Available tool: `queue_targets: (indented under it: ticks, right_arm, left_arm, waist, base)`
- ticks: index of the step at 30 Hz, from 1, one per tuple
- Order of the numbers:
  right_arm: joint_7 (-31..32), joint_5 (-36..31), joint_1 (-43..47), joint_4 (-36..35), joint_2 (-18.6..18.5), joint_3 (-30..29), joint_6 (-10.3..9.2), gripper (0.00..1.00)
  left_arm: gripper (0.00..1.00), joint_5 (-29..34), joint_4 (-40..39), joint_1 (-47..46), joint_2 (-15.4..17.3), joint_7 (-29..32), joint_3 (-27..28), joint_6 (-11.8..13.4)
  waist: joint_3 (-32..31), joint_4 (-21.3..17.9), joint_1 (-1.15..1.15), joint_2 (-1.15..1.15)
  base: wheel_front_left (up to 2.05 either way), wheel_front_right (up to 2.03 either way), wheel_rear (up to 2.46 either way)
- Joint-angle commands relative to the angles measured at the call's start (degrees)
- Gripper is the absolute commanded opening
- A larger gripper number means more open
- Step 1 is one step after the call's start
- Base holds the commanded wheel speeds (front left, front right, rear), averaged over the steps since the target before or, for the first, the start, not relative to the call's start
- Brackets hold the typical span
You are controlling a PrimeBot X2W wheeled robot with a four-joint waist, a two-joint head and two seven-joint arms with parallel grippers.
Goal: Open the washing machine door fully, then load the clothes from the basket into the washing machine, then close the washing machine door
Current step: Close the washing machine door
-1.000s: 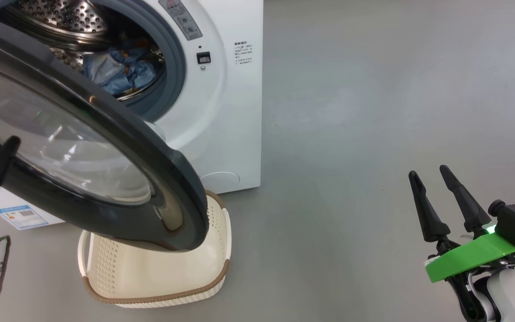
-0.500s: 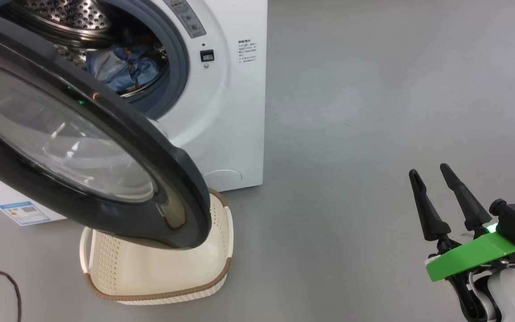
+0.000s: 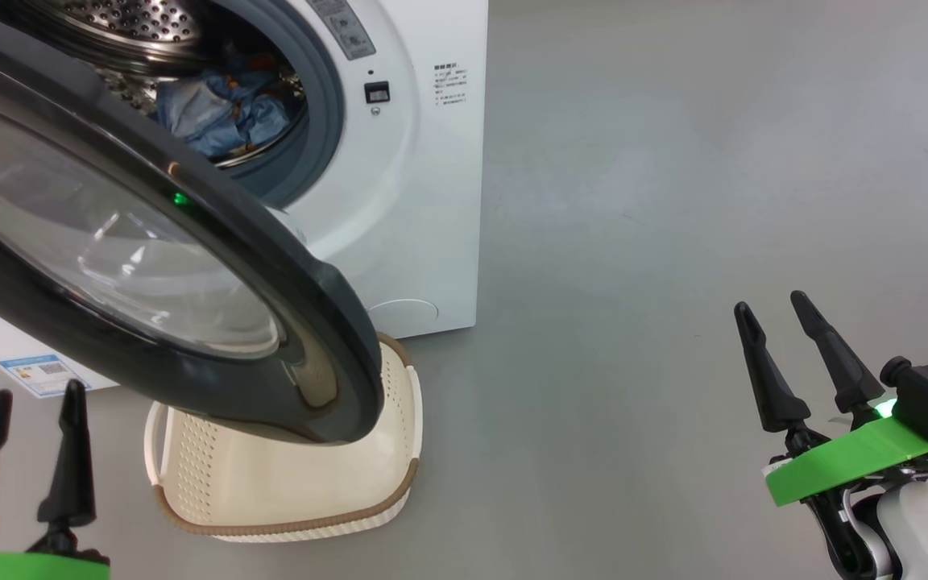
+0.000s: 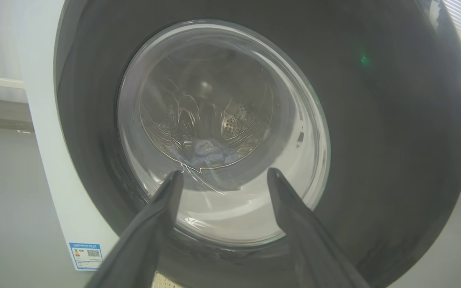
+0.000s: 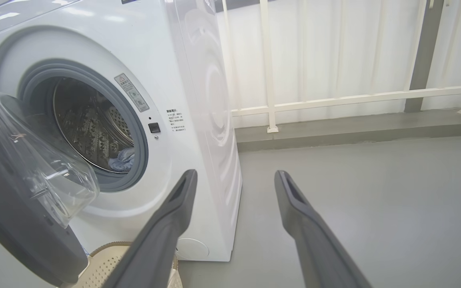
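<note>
The washing machine (image 3: 424, 185) (image 5: 198, 120) stands at the upper left with its black glass-windowed door (image 3: 190, 274) (image 4: 394, 140) (image 5: 22, 224) swung partly open over the basket. Light-blue clothes (image 3: 218, 113) (image 5: 123, 161) lie inside the steel drum; through the door glass they also show in the left wrist view (image 4: 210, 154). The cream basket (image 3: 271, 491) (image 5: 110, 264) sits on the floor below the door, and what shows of its inside is bare. My left gripper (image 3: 33, 399) (image 4: 222, 174) is open at the lower left, pointing at the door's outer face. My right gripper (image 3: 770, 310) (image 5: 234, 174) is open and holds nothing, over the floor at the lower right.
Grey floor (image 3: 673, 201) stretches to the right of the machine. A white railing and curtain wall (image 5: 334, 80) run behind it, with a raised kerb (image 5: 354, 132) along the floor. A blue label (image 3: 41, 372) (image 4: 87, 256) sits low on the machine's front.
My left gripper has dropped from beside the door's left edge to the lower-left corner, both fingers now showing. The camera shifted slightly. The right gripper has not moved.
</note>
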Motion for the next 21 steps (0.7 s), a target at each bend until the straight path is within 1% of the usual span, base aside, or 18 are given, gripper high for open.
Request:
queue_targets:
  ticks: [1, 3, 5, 9, 13, 21]
  right_arm:
    - [-0.52, -0.71, -0.48, -1.52, -1.18, 0.6, 0.42, 1.0]
    - [-0.52, -0.78, -0.56, -1.59, -1.34, 0.59, 0.42, 1.0]
    - [-0.52, -0.84, -0.58, -1.61, -1.38, 0.66, 0.42, 1.0]
    - [-0.52, -0.87, -0.48, -1.59, -1.32, 0.7, 0.42, 1.0]
    - [-0.52, -0.96, -0.12, -1.42, -1.35, 0.47, 0.42, 1.0]
    - [-0.52, -1.21, 0.05, -1.26, -1.48, 0.23, 0.42, 1.0]
  left_arm:
    - [1.0, 1.12, -0.17, -1.15, 1.59, -1.63, 1.72, -0.28]
    - [1.0, 2.49, 1.47, -1.15, 1.54, -3.34, 1.02, -0.28]
    - [1.0, 2.88, 2.83, -1.23, 0.78, -4.78, 0.74, -0.28]
    - [1.0, 4.53, 4.72, -0.95, 0.1, -6.56, -0.15, -0.28]
    - [1.0, 5.7, 6.19, -0.78, -0.38, -7.48, -0.17, -0.28]
    - [1.0, 5.42, 7.35, -1.23, -1.05, -7.97, -0.69, -0.28]
  waist:
    - [-0.02, 0.03, 0.0, 0.0]
    - [-0.13, 0.06, 0.0, 0.0]
    - [-0.32, 0.0, 0.0, 0.0]
    - [-0.49, -0.15, 0.0, 0.0]
    - [-0.66, -0.15, 0.0, 0.0]
    - [-0.79, 0.2, 0.0, 0.0]
  base:
    - [0.0, 0.0, 0.0]
    - [0.0, 0.0, 0.0]
    - [0.0, 0.0, 0.0]
    - [0.0, 0.0, 0.0]
    - [0.0, 0.0, 0.0]
    - [0.0, 0.0, 0.0]
